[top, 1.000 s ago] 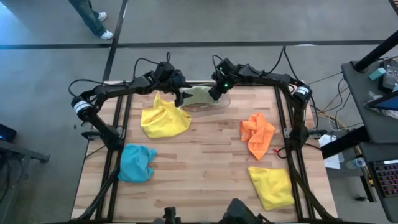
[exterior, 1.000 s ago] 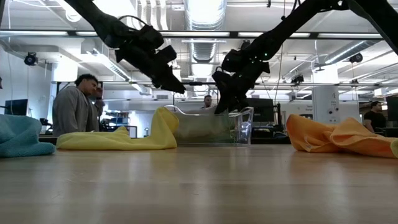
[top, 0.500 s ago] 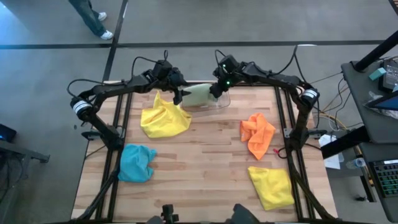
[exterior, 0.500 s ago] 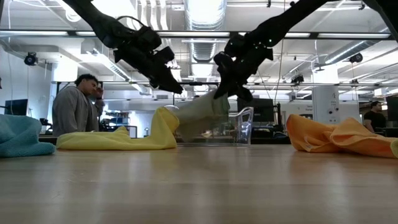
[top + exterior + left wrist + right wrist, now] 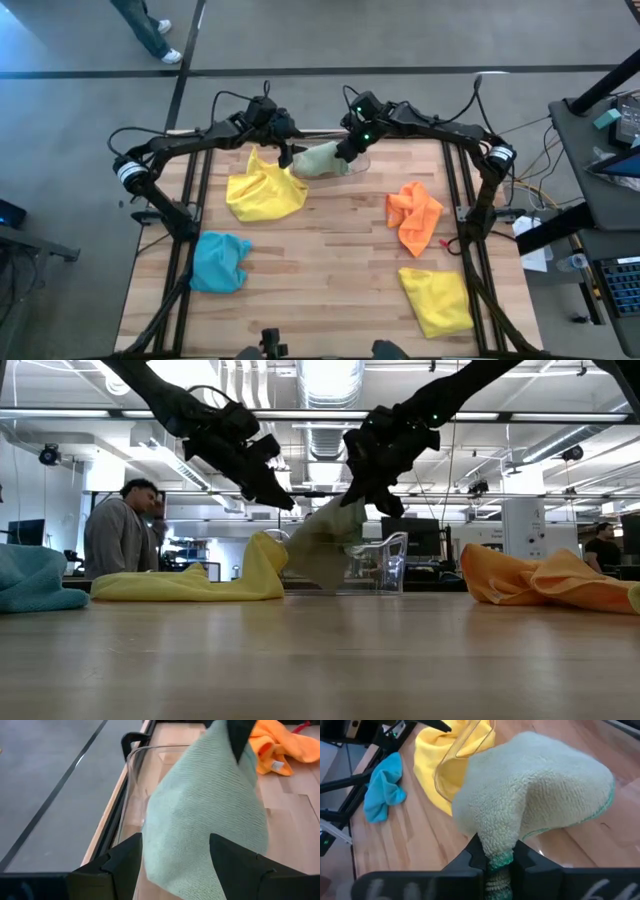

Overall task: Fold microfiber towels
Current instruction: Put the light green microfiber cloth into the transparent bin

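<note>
Five microfiber towels show on the bench (image 5: pixel 330 260): the right pincer (image 5: pixel 345 152) is clenched on the pale green towel (image 5: pixel 318 160) and holds it hanging over the clear plastic bin (image 5: pixel 385 565) at the bench's far edge. The left pincer (image 5: pixel 287 157) hovers just beside it with fingers spread, empty, above a crumpled yellow towel (image 5: pixel 264 190). The orange towel (image 5: pixel 413 214), light blue towel (image 5: pixel 220 261) and second yellow towel (image 5: pixel 437 298) lie apart.

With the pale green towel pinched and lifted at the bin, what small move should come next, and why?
Probably carry it toward the bare wood at the table's middle. The right gripper is shut on the pale green towel, which hangs over the clear bin. The left gripper waits open beside it.
</note>
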Controlling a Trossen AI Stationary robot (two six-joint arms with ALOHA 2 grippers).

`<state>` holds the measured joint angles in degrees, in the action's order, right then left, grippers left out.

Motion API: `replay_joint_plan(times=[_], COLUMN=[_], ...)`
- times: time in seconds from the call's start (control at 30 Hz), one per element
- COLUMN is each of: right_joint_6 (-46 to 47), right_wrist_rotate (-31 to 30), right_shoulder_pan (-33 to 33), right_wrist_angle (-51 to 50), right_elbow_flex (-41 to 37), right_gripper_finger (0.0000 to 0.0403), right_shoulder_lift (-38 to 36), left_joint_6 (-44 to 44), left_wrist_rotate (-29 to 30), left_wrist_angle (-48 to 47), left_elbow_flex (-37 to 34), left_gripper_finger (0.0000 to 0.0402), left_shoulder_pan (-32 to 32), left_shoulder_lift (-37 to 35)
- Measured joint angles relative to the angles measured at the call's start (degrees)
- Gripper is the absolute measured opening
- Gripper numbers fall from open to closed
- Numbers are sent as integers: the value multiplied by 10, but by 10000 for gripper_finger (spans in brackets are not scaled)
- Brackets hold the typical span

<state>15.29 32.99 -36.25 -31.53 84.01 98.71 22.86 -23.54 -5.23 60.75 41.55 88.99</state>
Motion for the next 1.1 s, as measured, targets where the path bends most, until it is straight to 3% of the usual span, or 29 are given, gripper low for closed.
replay_joint_plan(times=[0.1,0.3,0.5,0.6,0.9,1.1], right_joint_6=[-18,-54,-77,-85,-114,-152], right_wrist_rotate=[-2,-36,-50,-52,-52,-74], right_shoulder_pan=[0,0,1,1,13,35], right_wrist_angle=[-17,-75,-105,-118,-182,-225], right_elbow_flex=[1,24,47,61,113,151], right_gripper_finger=[19,19,18,18,18,18], right_shoulder_lift=[-4,-7,-7,-7,-7,-7], left_joint_6=[22,30,30,23,0,-1], left_wrist_rotate=[-26,-164,-209,-244,-276,-369], left_wrist_angle=[0,8,13,45,108,108], left_elbow_flex=[0,8,13,13,20,41], left_gripper_finger=[215,215,222,237,286,288], left_shoulder_pan=[7,50,56,56,66,75], left_shoulder_lift=[0,11,39,59,112,148])
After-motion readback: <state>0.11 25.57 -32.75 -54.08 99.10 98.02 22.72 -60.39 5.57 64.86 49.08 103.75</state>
